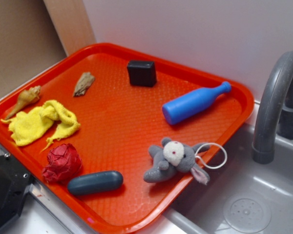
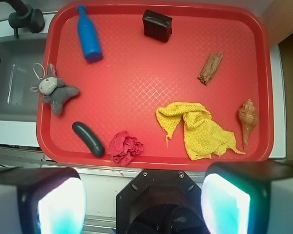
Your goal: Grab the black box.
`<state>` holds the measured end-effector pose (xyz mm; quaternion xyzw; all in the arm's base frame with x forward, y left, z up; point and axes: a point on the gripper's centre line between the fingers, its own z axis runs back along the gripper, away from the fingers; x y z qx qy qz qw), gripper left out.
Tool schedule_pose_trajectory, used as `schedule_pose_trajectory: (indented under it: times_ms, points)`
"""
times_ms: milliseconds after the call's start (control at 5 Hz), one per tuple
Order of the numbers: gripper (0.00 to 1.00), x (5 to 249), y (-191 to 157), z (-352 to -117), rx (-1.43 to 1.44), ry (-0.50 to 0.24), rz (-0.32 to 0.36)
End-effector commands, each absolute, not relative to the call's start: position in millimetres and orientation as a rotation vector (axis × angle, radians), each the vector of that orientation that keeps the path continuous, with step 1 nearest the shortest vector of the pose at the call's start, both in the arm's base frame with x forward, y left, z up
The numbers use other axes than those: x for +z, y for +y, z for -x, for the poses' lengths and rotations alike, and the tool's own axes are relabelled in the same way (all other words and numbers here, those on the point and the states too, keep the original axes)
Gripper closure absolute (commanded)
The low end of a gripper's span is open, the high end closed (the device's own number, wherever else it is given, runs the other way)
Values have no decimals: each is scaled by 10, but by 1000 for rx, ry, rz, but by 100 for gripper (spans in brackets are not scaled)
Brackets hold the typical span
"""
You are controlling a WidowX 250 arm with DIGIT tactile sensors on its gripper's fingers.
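Black box (image 1: 141, 73) at far edge of red tray (image 1: 112, 122), standing alone, well apart from blue bottle (image 1: 194, 103) lying on its side. Yellow cloth (image 1: 41, 123) crumpled near left rim, shell (image 1: 23, 100) just beside it, brown bark piece (image 1: 83, 83) farther in. Red crumpled ball (image 1: 61, 163) beside dark blue-grey capsule (image 1: 95, 182) at near edge. Grey plush toy (image 1: 175, 160) on rim by sink (image 1: 244, 204). Gripper (image 2: 144, 202) spread wide, empty, off tray's near side, far from box.

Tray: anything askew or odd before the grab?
The blue bottle lies on its side, the yellow cloth is crumpled, and the tray corner overhangs the sink. The black box sits flat, unobstructed.
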<state>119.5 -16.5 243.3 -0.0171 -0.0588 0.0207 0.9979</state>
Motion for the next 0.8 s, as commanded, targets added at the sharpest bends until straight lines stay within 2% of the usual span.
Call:
schedule_pose_trajectory:
  times_ms: [0,200,400,600]
  points:
    - [0,2433,-165,-1195,42,-118,34]
    - [0,2295,28,-1631,-116,-173,40]
    - [0,2083,106,-2104,-223,-249,-6]
    - [0,1940,174,-2424,-299,-252,-48]
